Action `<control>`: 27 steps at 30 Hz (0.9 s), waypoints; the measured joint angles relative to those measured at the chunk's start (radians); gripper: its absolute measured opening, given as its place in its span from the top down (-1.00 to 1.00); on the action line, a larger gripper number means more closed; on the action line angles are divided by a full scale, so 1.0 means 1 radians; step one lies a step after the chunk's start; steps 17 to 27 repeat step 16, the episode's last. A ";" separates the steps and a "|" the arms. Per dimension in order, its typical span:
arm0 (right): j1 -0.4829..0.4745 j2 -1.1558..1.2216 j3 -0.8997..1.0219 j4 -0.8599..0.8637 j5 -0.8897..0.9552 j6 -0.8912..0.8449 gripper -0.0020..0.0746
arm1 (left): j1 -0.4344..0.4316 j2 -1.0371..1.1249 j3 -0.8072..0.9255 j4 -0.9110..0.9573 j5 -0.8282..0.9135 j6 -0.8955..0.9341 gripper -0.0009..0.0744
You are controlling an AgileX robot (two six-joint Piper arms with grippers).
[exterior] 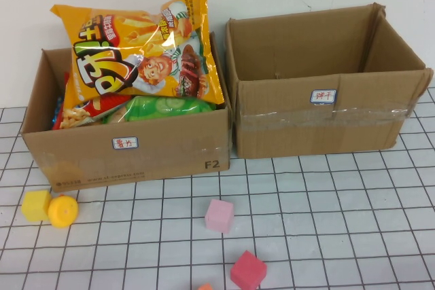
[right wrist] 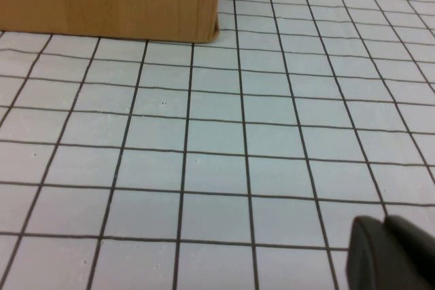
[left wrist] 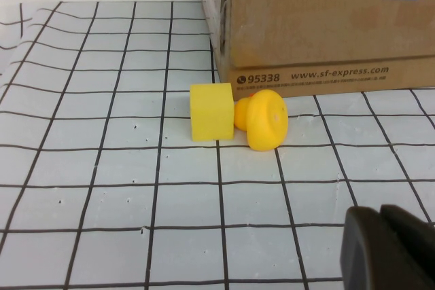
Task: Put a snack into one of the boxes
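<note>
An orange snack bag (exterior: 146,45) lies atop the full left box (exterior: 136,157), at eleven o'clock on the gridded counter (exterior: 326,202). The right box (exterior: 326,117) stands beside it. Left gripper (left wrist: 389,249) and right gripper (right wrist: 391,252) hover well above the counter, jaws together, well apart from the bag.

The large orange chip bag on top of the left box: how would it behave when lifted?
The orange foil chip bag looks puffed, so probably light. Its glossy film may be slippery, and it would likely crumple under a squeeze.
</note>
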 joint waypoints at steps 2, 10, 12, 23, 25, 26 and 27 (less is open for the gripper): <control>0.000 0.000 0.000 0.000 0.000 0.000 0.95 | 0.000 0.000 0.000 0.000 0.000 0.000 0.98; 0.000 0.000 0.000 -0.002 0.002 0.000 0.95 | 0.000 0.000 0.000 0.000 0.000 0.000 0.98; -0.002 0.000 0.000 -0.002 0.004 0.000 0.95 | 0.000 0.000 0.000 0.000 0.000 0.000 0.98; -0.013 0.000 0.000 -0.002 0.004 0.000 0.95 | 0.000 0.000 0.000 0.000 0.000 0.000 0.98; -0.013 0.000 0.000 -0.002 0.004 0.000 0.95 | 0.000 0.000 0.000 0.000 0.000 0.000 0.98; -0.013 0.000 0.000 -0.002 0.004 0.000 0.95 | 0.000 0.000 0.000 0.000 0.000 0.000 0.98; -0.013 0.000 0.000 -0.002 0.004 0.000 0.95 | 0.000 0.000 0.000 0.000 0.000 0.000 0.98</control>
